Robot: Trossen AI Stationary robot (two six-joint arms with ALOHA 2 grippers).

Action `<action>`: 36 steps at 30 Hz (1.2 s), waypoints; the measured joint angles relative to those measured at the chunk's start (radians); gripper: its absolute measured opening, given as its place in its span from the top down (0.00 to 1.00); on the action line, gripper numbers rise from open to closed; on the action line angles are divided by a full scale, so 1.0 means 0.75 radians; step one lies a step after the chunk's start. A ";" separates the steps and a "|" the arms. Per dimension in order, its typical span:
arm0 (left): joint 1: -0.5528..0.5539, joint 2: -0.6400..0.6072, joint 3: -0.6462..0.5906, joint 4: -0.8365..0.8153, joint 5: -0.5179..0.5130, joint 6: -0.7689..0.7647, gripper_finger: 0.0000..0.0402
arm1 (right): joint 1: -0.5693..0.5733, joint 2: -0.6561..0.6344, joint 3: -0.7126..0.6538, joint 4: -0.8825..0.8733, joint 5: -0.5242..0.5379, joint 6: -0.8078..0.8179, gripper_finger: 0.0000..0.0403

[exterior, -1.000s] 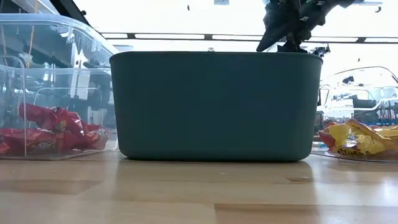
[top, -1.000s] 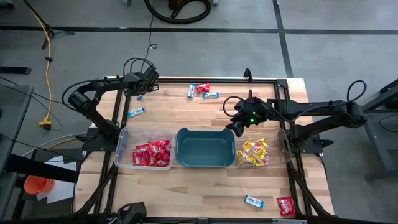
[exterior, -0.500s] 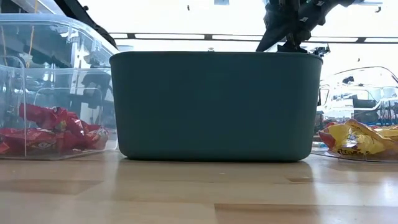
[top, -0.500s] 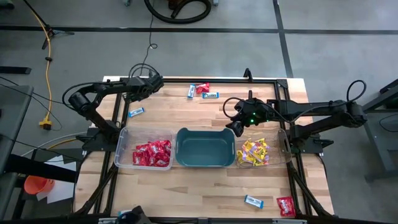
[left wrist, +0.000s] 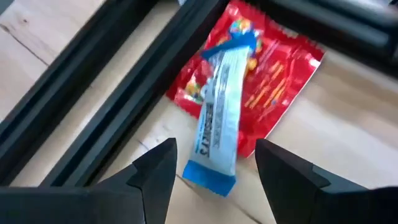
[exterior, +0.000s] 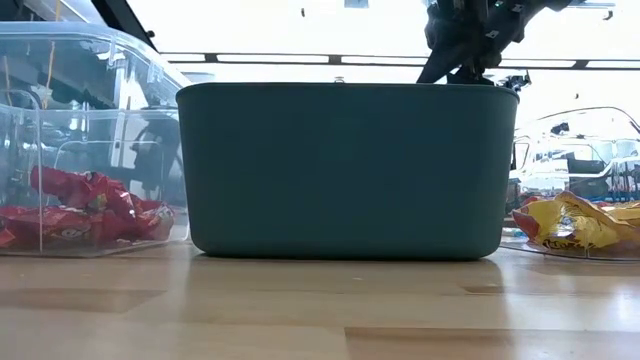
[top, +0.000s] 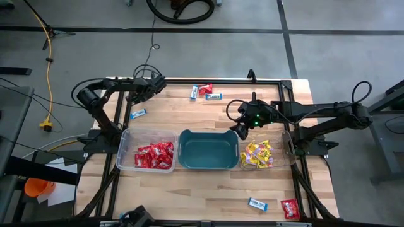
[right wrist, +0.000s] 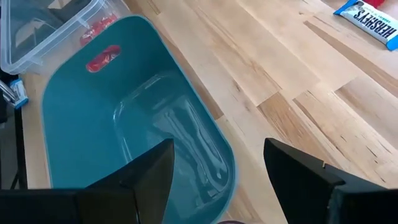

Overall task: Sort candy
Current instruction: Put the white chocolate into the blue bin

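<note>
Left gripper (top: 158,86) slightly moved near far edge, arm's elbow swung outward

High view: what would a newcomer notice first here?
Three bins stand in a row mid-table: a clear plastic bin of red candy packets, an empty teal plastic tub, and a clear bin of yellow candy packets. The left gripper reaches toward stray packets at the far edge; the right gripper hovers by the tub.
</note>
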 joint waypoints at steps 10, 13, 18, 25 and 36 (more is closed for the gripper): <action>-0.013 0.008 0.000 -0.006 0.011 -0.031 0.78 | 0.000 0.000 0.000 -0.061 -0.010 -0.024 0.40; -0.018 0.006 0.000 -0.004 0.011 0.015 0.96 | 0.000 0.000 0.000 -0.075 -0.010 -0.024 0.40; -0.032 -0.085 0.000 -0.012 0.008 0.160 0.98 | 0.000 0.000 0.000 -0.080 -0.010 -0.025 0.40; -0.132 -0.349 0.000 -0.043 -0.125 0.297 1.00 | 0.000 0.000 0.000 -0.079 -0.009 -0.040 0.40; -0.282 -0.526 -0.013 -0.027 -0.077 0.469 1.00 | -0.004 0.000 0.000 0.004 0.006 -0.040 0.40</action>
